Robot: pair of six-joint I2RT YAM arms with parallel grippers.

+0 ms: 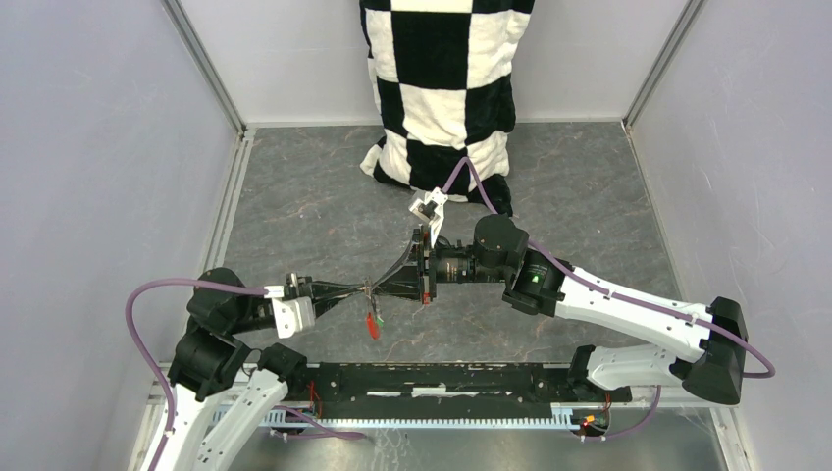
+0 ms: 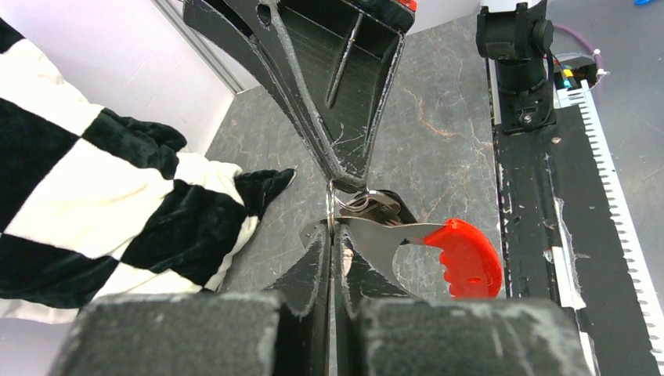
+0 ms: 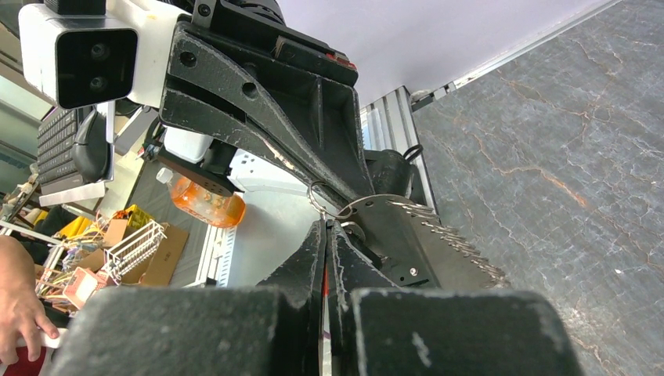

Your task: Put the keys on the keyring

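**Both end effectors meeting at the keyring above the worktop**

Your left end effector (image 2: pixel 333 233) is pinched narrow on the thin ring of the keyring (image 2: pixel 332 205). A key's red handle (image 2: pixel 468 257) hangs below and to one side of the fingertips, clear of the worktop (image 1: pixel 589 196). Your right end effector (image 3: pixel 325 227) is also closed tight, tip to tip with the left one at the ring; you cannot tell what it clamps. A small green piece (image 1: pixel 379 317) hangs just beside the handle, too small to identify. A checkered cloth (image 1: pixel 442 78) lies well beyond both tips.
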